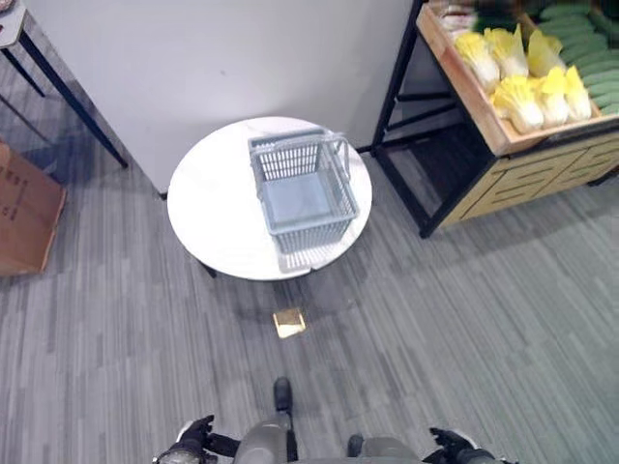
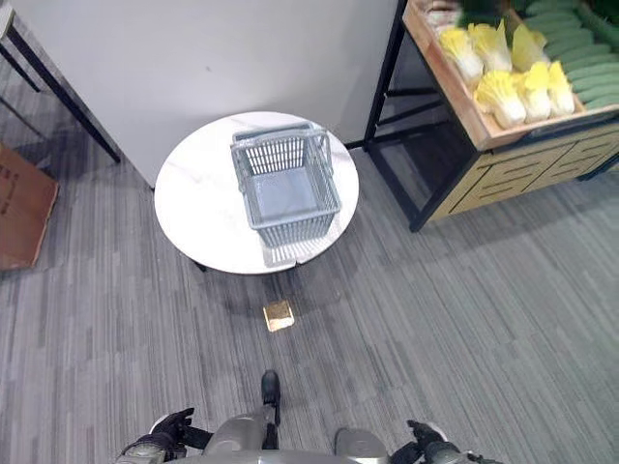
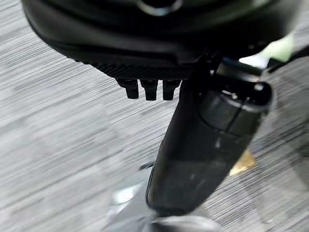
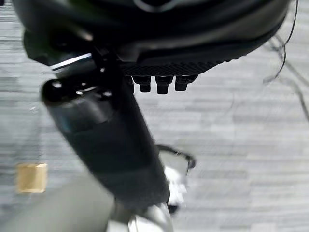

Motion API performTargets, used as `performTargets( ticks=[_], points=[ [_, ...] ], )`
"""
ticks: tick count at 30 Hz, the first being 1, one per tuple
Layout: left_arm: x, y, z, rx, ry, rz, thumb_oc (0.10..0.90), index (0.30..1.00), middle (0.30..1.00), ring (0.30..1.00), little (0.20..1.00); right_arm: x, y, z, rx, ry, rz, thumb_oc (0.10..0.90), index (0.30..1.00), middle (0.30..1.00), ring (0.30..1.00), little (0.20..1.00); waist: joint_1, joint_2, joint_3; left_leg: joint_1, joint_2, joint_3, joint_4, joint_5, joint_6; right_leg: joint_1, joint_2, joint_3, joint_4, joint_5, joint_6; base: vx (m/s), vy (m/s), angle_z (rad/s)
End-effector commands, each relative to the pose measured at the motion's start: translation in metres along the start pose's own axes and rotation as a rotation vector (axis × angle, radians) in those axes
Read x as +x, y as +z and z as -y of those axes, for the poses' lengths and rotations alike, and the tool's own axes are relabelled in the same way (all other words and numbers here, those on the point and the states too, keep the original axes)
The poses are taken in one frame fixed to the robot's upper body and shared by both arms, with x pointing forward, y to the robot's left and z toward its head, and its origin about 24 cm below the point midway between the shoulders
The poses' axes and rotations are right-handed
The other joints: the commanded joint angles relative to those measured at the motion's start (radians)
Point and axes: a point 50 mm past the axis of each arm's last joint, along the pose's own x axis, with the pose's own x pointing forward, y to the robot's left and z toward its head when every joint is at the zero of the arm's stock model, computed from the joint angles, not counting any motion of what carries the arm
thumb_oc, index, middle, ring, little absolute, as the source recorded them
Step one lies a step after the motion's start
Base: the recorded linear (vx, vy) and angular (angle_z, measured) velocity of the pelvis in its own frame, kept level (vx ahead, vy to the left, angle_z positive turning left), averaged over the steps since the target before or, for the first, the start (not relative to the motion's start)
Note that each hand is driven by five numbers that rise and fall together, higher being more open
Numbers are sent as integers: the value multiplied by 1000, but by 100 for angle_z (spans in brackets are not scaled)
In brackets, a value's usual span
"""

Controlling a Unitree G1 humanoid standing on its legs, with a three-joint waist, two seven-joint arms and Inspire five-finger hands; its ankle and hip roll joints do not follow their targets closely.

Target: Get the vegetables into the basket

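Note:
An empty grey plastic basket (image 1: 302, 188) with its handle folded back stands on a round white table (image 1: 218, 213) ahead of me. The vegetables lie in a wooden crate shelf (image 1: 481, 118) at the far right: yellow-white cabbages (image 1: 522, 97) and green cucumbers (image 1: 590, 48) behind them. My left hand (image 1: 193, 437) and right hand (image 1: 453, 443) hang low at my sides, far from basket and shelf. Both are open and hold nothing. In the wrist views the left thumb (image 3: 203, 145) and the right thumb (image 4: 111, 145) stick out over the carpet.
The shelf rests on a black metal frame (image 1: 397, 97) right of the table. A white wall panel (image 1: 213, 58) stands behind the table. A cardboard box (image 1: 24, 208) sits at the left. A small yellow-brown square (image 1: 289, 322) lies on the grey carpet before the table.

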Motion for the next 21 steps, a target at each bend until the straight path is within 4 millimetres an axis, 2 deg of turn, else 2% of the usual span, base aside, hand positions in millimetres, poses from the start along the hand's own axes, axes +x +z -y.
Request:
performTargets(
  ticks=[1,3,5,7,9,11,15,18,19,21],
  points=[
    [0,0,-5,-4,3,12,900,1000,1000,1000,1000,0,19,19,-9,-41,56,900,1000,1000,1000,1000,28,-2,43,-87,48,-4,110,-46,-40,5,-51,22,-138,337,65,81,190,-7],
    [0,0,-8,-6,10,10,900,1000,1000,1000,1000,1,26,18,-7,-39,80,900,1000,1000,1000,1000,28,4,52,-59,46,0,94,-58,-31,-32,-51,-6,-76,356,67,78,151,-3],
    [-1,-1,-11,-8,19,5,900,1000,1000,1000,1000,1,29,18,-2,-40,95,900,1000,1000,1000,1000,25,4,55,-26,41,7,76,-66,-27,-53,-66,-46,-77,370,63,140,122,-1],
    [-1,-2,-13,-14,24,-1,900,1000,1000,1000,1000,1,31,18,4,-40,99,900,1000,1000,1000,1000,20,8,59,3,44,10,71,-85,-31,-83,-72,-87,-134,342,57,168,52,-7],
    [-1,-2,-13,-19,23,-3,900,1000,1000,1000,1000,1,31,18,6,-40,102,900,1000,1000,1000,1000,16,11,62,13,48,9,72,-94,-33,-95,-73,-96,-156,328,57,102,-9,-8],
    [-1,-1,-13,-17,22,-2,900,1000,1000,1000,1000,1,35,18,8,-40,109,900,1000,1000,1000,1000,7,8,70,38,55,2,86,-125,-46,-137,-93,-131,-271,317,64,212,-76,-1],
    [-1,-5,-11,-21,20,-11,900,1000,1000,1000,1000,1,35,16,2,-33,110,900,1000,1000,1000,1000,-11,-3,79,94,57,-18,109,-168,-65,-173,-125,-145,-364,379,86,196,-108,14],
    [-1,-6,-11,-30,21,-15,900,1000,1000,1000,1000,1,35,17,-3,-33,111,900,1000,1000,1000,1000,-17,-2,79,120,60,-32,108,-179,-73,-185,-127,-136,-369,400,93,171,-136,23],
    [-2,-9,-12,-43,22,-24,900,1000,1000,1000,1000,1,34,16,-7,-29,112,900,1000,1000,1000,1000,-19,-1,73,143,66,-50,106,-190,-81,-178,-106,-109,-362,382,86,244,-243,43],
    [-2,-13,-9,-47,17,-37,900,1000,1000,1000,1000,1,33,17,-17,-26,110,900,1000,1000,1000,1000,-11,2,59,159,84,-55,105,-194,-96,-162,-93,-126,-366,365,77,209,-256,31]
  ],
)
